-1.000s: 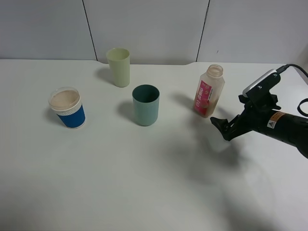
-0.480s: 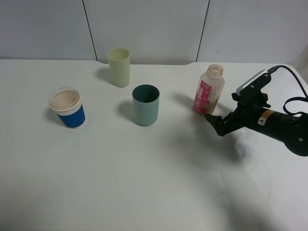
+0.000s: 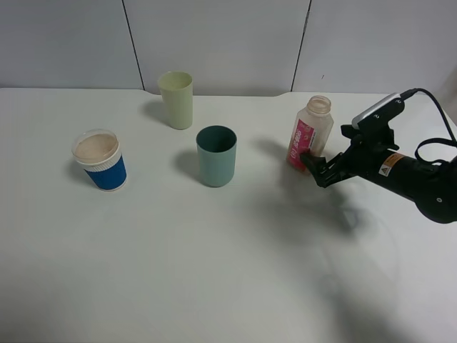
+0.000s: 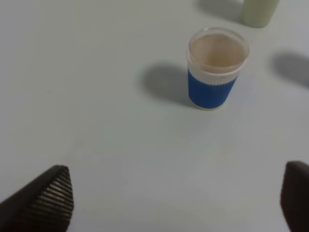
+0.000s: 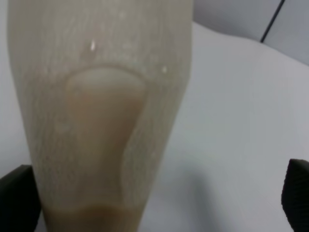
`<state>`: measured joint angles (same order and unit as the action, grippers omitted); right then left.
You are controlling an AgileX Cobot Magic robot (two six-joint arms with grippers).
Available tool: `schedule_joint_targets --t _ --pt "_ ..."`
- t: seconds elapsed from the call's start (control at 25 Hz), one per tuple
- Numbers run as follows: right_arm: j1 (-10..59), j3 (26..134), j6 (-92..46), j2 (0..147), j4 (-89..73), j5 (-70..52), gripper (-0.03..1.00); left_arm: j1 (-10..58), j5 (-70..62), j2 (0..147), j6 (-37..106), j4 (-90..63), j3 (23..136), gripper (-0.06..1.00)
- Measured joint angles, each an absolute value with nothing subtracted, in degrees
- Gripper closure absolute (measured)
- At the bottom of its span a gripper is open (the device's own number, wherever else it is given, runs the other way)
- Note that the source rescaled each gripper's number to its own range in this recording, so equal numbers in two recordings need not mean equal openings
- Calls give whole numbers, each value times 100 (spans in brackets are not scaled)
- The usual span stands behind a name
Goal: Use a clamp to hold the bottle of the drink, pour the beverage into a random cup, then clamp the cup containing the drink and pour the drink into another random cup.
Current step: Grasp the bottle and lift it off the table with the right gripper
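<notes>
The bottle (image 3: 310, 134), translucent with a pink-red label, stands upright on the table at the right. My right gripper (image 3: 315, 170) is open, its fingertips at the bottle's lower side. In the right wrist view the bottle (image 5: 99, 111) fills the space between the wide-apart jaws, close to one finger (image 5: 17, 195), with a little tan beverage (image 5: 91, 217) low in it. The teal-green cup (image 3: 216, 155) stands mid-table. The blue cup (image 3: 100, 160) with a white band holds tan liquid (image 4: 217, 50). My left gripper (image 4: 169, 198) hangs open and empty, well short of the blue cup (image 4: 212, 72).
A taller pale yellow-green tumbler (image 3: 176, 98) stands behind the teal cup, near the back edge of the white table (image 3: 214, 271). A black cable (image 3: 435, 107) loops off the right arm at the far right.
My right gripper has moved left and slightly back, from clear of the bottle to fingertips at the bottle's base. The cups and the bottle have not moved.
</notes>
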<state>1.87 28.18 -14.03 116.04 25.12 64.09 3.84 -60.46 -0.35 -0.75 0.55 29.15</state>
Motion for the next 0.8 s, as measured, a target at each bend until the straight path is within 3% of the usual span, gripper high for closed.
schedule_joint_targets --t 0.8 --pt "187 3390 -1235 12222 3059 6789 -3 384 -6046 -35 -68 55 2915 37"
